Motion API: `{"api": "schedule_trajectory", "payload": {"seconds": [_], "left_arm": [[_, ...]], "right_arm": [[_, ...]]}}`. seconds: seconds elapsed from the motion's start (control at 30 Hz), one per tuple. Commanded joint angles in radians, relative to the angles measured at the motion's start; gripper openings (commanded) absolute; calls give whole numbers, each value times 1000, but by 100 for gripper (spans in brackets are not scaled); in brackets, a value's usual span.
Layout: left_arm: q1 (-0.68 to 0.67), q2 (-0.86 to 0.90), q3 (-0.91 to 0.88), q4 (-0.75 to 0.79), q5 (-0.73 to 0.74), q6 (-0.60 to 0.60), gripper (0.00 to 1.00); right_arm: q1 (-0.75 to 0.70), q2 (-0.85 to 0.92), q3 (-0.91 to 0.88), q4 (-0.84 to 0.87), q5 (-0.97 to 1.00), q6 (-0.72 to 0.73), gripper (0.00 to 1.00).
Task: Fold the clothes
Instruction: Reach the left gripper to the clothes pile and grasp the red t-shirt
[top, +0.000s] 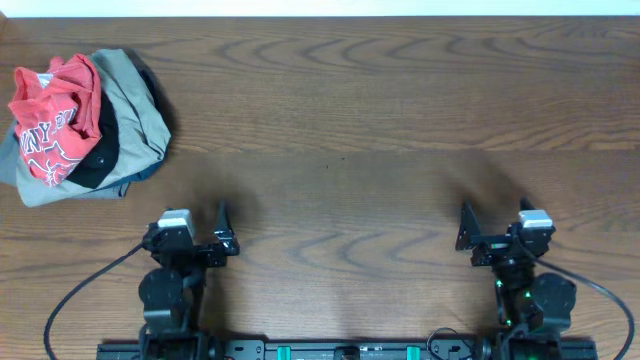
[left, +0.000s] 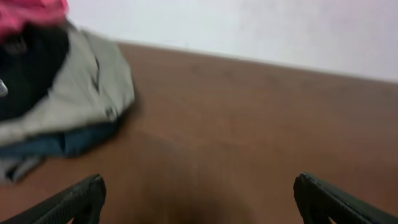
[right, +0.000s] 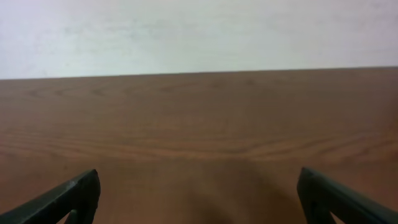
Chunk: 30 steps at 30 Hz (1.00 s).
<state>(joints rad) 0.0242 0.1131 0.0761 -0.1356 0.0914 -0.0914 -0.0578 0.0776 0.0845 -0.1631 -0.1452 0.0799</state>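
The clothes lie in a crumpled pile at the table's far left. A coral-red T-shirt (top: 52, 115) with white lettering is on top, over a black piece (top: 100, 160) and a khaki-grey piece (top: 135, 105). The left wrist view shows the pile at upper left: red T-shirt (left: 31, 11), black piece (left: 28, 68), khaki-grey piece (left: 84, 84). My left gripper (top: 193, 218) (left: 199, 190) hangs open and empty near the front edge, well short of the pile. On the right side, my right gripper (top: 495, 215) (right: 199, 186) is open too, with only bare wood between its fingers.
A dark blue fabric edge (left: 71, 140) peeks out under the khaki-grey piece. The wooden table (top: 340, 120) runs back to a white wall (right: 199, 31). Both arm bases (top: 350, 350) and their cables sit along the front edge.
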Motion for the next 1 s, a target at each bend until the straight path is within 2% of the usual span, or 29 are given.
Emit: {"api": "schedule_trajectory", "payload": {"seconds": [0.0, 0.2, 0.37, 0.57, 0.7, 0.8, 0.87, 0.97], "left_arm": [[-3, 95, 112, -37, 21, -15, 98], [-3, 343, 360, -222, 21, -15, 98], [-3, 602, 632, -506, 60, -15, 98], [-3, 811, 919, -811, 230, -15, 98], [4, 859, 983, -811, 230, -17, 98], [51, 915, 1043, -763, 230, -114, 99], [108, 977, 1106, -744, 229, -137, 93], [206, 1106, 1231, -733, 121, -188, 92]], "right_arm": [[17, 77, 105, -47, 14, 20, 99], [17, 326, 326, -192, 97, 19, 99], [17, 621, 577, -402, 95, 16, 99], [17, 928, 864, -681, 91, 16, 99], [17, 1022, 940, -734, 90, 16, 99], [17, 1044, 942, -740, 90, 16, 93], [17, 1048, 942, -747, 90, 16, 93], [17, 1048, 942, -754, 89, 16, 93]]}}
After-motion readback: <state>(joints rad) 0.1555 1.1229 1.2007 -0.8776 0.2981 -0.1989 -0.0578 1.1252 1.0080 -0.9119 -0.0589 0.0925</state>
